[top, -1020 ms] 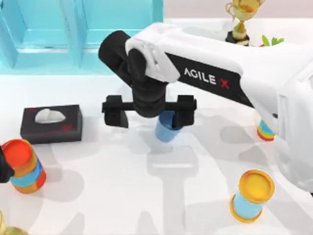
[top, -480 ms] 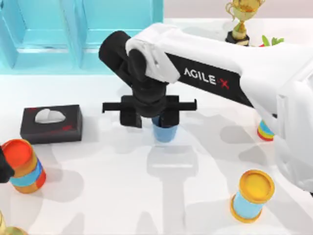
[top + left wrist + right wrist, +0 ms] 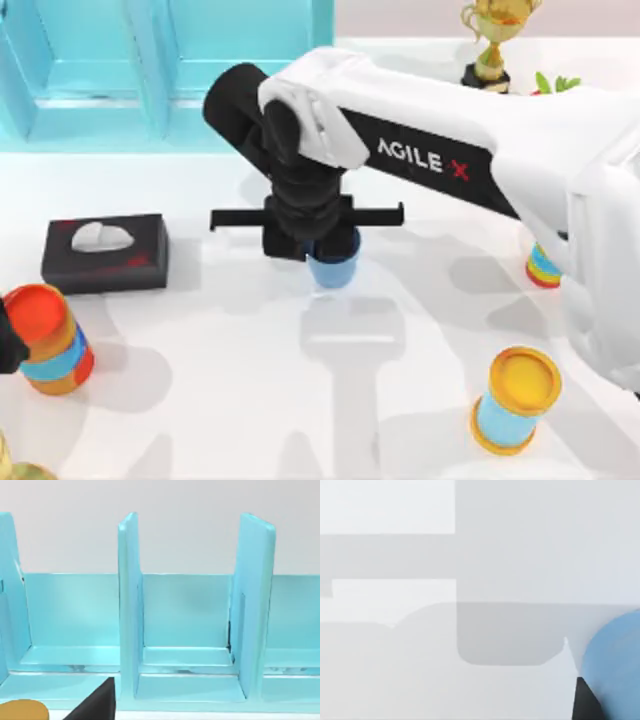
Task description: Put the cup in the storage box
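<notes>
Top view: right gripper (image 3: 318, 243), fingers narrowed onto the cup (image 3: 335, 264), at table centre, in front of the storage box (image 3: 150, 110). Black tissue box (image 3: 104, 252) at left. 2 striped canisters (image 3: 48, 338) (image 3: 515, 398) nearby. Left gripper: state cannot be told.

The white table (image 3: 200, 400) carries everything. At its far left stands the turquoise storage box (image 3: 150, 70) with inner dividers. A black tissue box (image 3: 105, 253) lies on the left, and nearer, at the left edge, a striped canister (image 3: 48, 338) with an orange top. Another striped canister (image 3: 515, 398) — yellow-topped — stands near right. A gold trophy (image 3: 492, 40) sits far right. The blue cup (image 3: 335, 262) is at the middle — whether it touches the surface cannot be told.
</notes>
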{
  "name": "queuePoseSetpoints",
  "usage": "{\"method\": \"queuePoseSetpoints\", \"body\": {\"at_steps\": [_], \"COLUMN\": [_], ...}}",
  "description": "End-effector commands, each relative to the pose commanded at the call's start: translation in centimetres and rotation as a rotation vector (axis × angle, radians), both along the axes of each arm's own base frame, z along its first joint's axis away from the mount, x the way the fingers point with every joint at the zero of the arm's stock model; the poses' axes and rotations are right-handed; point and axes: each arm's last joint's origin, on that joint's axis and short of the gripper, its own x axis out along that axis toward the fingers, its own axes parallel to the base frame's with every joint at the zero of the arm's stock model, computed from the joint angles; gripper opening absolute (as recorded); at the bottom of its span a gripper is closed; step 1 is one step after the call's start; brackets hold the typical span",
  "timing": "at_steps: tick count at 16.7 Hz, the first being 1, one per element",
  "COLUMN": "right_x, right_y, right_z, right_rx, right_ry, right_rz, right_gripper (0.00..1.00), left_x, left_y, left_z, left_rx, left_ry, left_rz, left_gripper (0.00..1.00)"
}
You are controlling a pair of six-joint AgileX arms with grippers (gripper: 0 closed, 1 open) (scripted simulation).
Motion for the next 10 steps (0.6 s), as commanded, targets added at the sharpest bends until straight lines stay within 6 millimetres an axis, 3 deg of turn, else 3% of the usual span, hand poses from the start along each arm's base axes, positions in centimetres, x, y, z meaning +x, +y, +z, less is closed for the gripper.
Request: {"method": "queuePoseSetpoints", "body": {"at_steps": [6,8,10], "right_x": [0.2,1.4,3.2], "right_y": [-0.4,-2.4,-6.5], "right_z": [0.7,2.9,6.1], "right_rx": [0.011,0.052,0.090], "right_ry": [0.000,0.005,-0.008], "right_rz": [0.006,0.011,0.012], "right_gripper": [0.00,0.00,0.00], "left_x": [0.0,0.0,0.0], "left_y": [0.0,0.0,0.0], "left_z": [0.0,0.0,0.0], "left_rx": [0.000,0.000,0.000], "left_ry": [0.000,0.000,0.000], "left_rz": [0.000,0.000,0.000], "left_gripper": [1.00,1.00,1.00]}}
